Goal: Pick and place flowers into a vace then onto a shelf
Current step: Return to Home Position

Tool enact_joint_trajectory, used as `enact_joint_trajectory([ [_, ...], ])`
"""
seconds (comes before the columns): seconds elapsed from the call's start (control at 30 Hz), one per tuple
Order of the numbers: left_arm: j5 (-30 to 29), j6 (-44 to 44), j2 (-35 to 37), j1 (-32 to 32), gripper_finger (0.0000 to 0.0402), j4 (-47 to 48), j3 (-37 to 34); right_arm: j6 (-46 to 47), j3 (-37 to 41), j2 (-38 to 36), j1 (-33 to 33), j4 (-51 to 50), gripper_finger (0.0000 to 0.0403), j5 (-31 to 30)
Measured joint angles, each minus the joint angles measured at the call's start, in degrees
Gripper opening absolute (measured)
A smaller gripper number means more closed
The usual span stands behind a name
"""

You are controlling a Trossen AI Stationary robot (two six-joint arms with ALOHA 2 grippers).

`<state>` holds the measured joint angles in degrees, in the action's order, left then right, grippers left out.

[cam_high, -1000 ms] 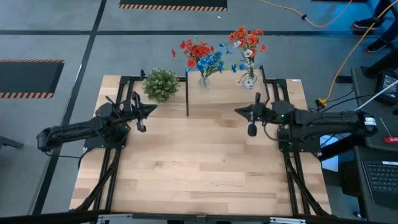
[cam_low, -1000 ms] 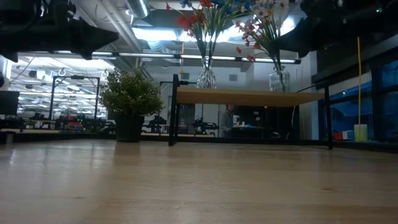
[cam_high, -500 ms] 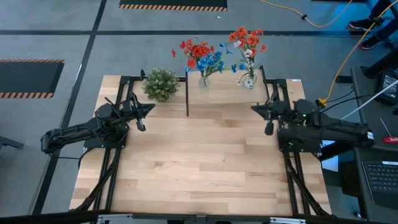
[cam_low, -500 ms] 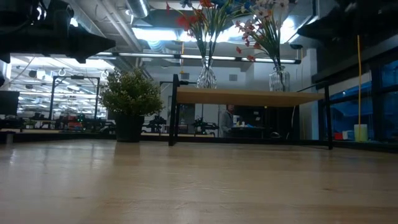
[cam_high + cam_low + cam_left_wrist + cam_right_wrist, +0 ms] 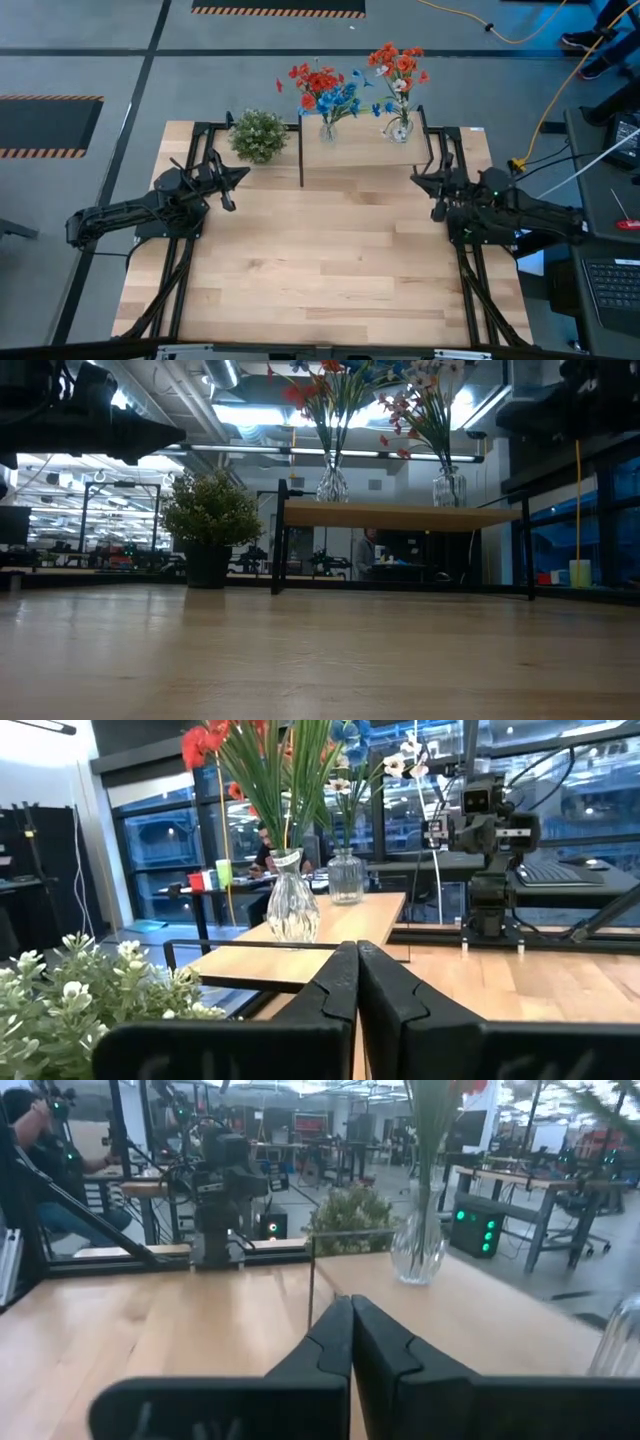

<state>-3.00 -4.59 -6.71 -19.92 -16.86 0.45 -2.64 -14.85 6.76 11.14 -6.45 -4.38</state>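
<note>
Retract the right arm slowly and level, staying clear of the shelf (image 5: 360, 152). Confirm left gripper (image 5: 357, 948) pressed together, empty, raised above the tabletop (image 5: 320, 260) near the potted plant (image 5: 259, 136). Confirm right gripper (image 5: 351, 1302) likewise pressed together, holding nothing, near the shelf's right end. Leave undisturbed the flowers (image 5: 325, 88), standing in two glass vases (image 5: 327, 130) on the shelf.
</note>
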Motion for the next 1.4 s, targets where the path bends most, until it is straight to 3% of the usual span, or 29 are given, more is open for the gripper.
enact_joint_trajectory([
  [0.27, -0.8, -0.3, 0.0, 0.0, 0.0001, 0.5, 0.0, 3.6, 6.4, -6.7, 0.0, 0.6, 0.0007, 1.7],
  [0.4, -0.7, 0.1, 0.0, 0.0, 0.0003, 0.8, 0.0, 1.4, 8.9, -6.6, -0.1, 5.3, 0.0007, 5.7],
  [0.8, -0.5, 1.9, 0.0, 0.0, 0.0002, 1.0, 0.0, 2.1, 14.3, -6.7, -0.1, 13.3, 0.0007, 9.1],
  [1.4, 0.1, 4.9, 0.0, 0.0, 0.0003, 5.2, 0.0, 2.6, 14.5, -6.4, -0.1, 11.4, 0.0007, 9.1],
])
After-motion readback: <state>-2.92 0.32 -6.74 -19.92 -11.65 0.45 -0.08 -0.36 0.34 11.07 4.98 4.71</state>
